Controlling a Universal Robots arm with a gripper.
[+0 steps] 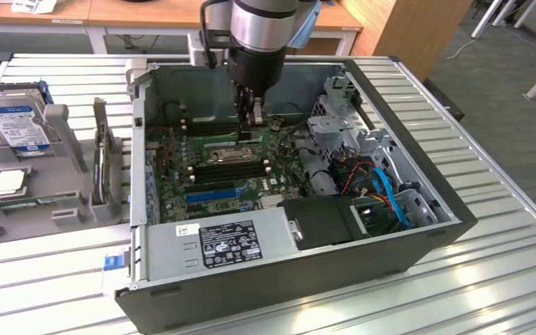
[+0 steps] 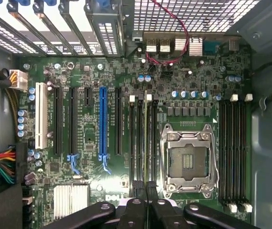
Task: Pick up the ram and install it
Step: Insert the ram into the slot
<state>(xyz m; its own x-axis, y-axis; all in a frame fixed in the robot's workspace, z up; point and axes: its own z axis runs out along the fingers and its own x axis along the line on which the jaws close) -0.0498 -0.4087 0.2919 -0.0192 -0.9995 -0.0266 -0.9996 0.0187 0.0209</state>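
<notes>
- Black two-finger gripper point(image 2: 147, 199) is pinched nearly closed on the thin green circuit-board ram stick point(image 2: 146, 138), which seems to stand edge-on.
- Slight misalignment over the long black plastic memory slots point(image 2: 139, 143) could jam or crack it.

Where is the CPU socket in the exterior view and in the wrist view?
Exterior view: CPU socket in the middle of the motherboard, between two banks of black memory slots.
Wrist view: silver-framed CPU socket between the same two banks, next to the bank where the gripper holds the ram.
Shared landmark: the long blue slot, one memory bank away from the socket.
</notes>
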